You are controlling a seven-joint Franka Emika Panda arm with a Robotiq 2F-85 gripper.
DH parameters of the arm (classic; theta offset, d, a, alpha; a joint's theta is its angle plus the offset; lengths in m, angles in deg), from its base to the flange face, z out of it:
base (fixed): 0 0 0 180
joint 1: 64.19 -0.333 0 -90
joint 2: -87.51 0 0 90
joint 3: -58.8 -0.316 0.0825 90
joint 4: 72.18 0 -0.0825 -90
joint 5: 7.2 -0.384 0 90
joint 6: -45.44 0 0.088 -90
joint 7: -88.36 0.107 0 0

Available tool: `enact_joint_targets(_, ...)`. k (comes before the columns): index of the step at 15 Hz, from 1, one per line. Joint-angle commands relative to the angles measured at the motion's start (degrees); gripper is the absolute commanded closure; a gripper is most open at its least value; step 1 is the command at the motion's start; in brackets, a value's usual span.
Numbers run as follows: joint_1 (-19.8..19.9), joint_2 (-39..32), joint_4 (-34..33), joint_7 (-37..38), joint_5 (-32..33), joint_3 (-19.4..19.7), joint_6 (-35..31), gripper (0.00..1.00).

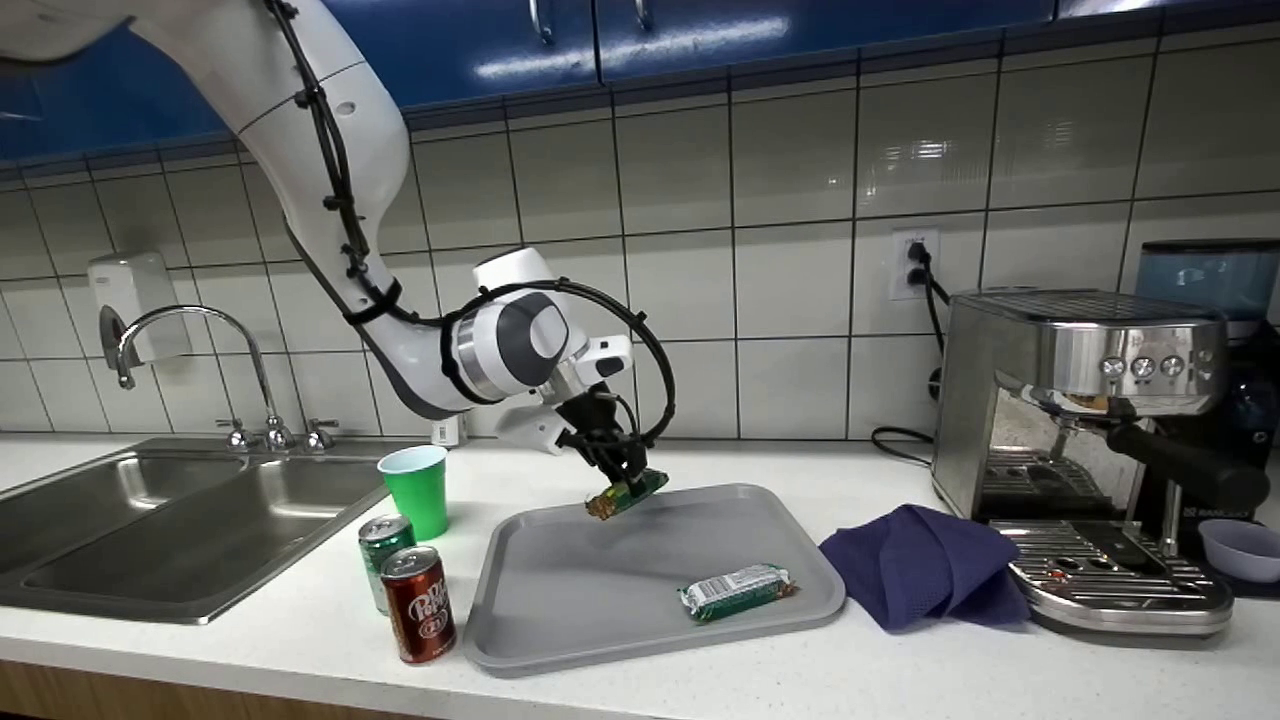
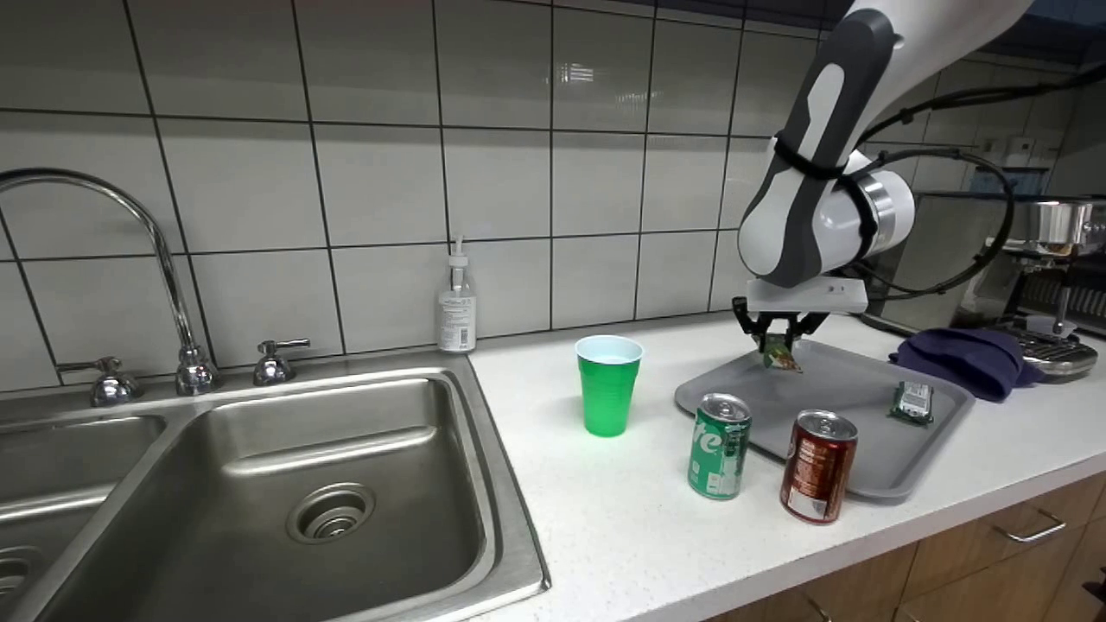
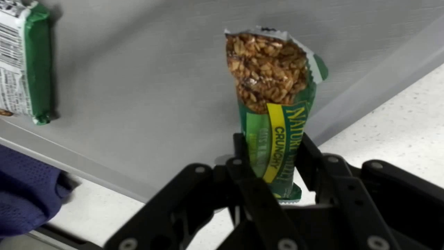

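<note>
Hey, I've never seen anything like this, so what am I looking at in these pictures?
You're seeing a robot arm over a kitchen counter. Two pictures come from cameras outside it; the close-up comes from a camera on its wrist. Its black gripper is closed on a green-wrapped granola bar, holding it above a gray tray. A second wrapped bar lies on that tray. Nearby on the counter are a green can, a Dr Pepper can, a green cup, a purple cloth and an espresso machine.

a green cup (image 1: 417, 498) stands between the sink (image 1: 225, 535) and a purple cloth (image 1: 925, 570).
</note>
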Motion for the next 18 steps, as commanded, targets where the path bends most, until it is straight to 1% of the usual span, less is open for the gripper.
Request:
enact_joint_targets(1, -0.6, 1.5, 2.8, 0.7, 0.6, 2.4, -1.4, 0.87)
enact_joint_targets(9, -0.2, 0.0, 3.6, 1.3, -0.6, 6.0, -1.6, 0.87)
enact_joint_targets(13, 0.2, -1.3, 3.0, 1.8, -1.3, 7.4, -1.2, 0.87)
enact_joint_targets(18, 1.2, -3.9, 1.3, 2.8, -3.7, 8.5, -0.6, 0.87)
